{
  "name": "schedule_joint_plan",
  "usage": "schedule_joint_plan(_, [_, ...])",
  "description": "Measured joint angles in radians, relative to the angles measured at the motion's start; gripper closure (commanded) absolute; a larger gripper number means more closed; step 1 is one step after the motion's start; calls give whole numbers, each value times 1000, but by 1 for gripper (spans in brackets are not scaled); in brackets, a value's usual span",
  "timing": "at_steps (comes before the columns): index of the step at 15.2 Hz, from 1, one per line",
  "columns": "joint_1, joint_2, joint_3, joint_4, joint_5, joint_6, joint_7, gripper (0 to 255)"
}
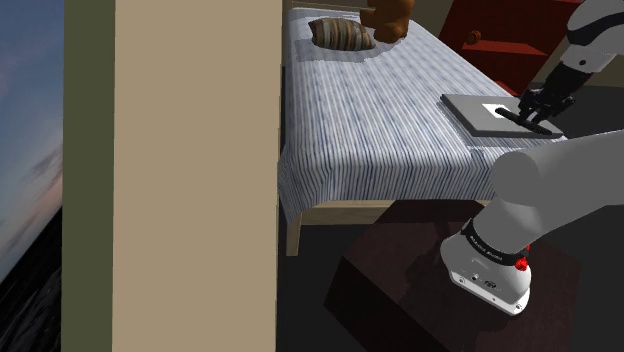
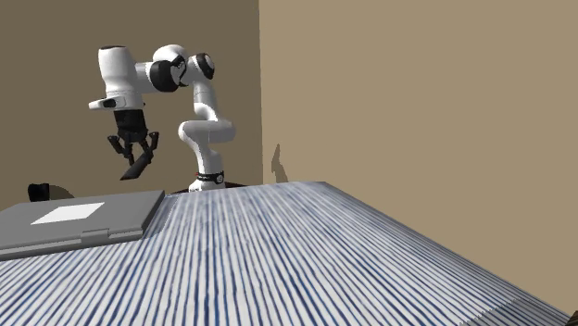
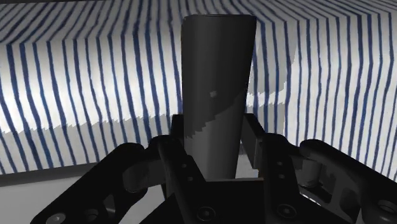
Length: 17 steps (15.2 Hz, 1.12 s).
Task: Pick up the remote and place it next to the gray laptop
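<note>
Transport step. My claw (image 3: 215, 133), clenched on the dark remote (image 3: 216, 63), holds it in the air near the gray laptop (image 2: 83, 222) lying on the striped bed (image 2: 324, 259). Next, I judge: lower onto bare bedding just beside the laptop, then release.

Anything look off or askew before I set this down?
Nothing damaged or spilled. The remote hangs slanted in the gripper, clasped near one end. The laptop lies flat and closed on the striped bed.
</note>
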Motion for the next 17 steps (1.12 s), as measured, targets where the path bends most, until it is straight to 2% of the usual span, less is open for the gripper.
schedule_joint_plan(6, [-4,33,-42,-47,-19,80,-22,255])
schedule_joint_plan(17, [23,143,-119,-125,-23,267,-48,255])
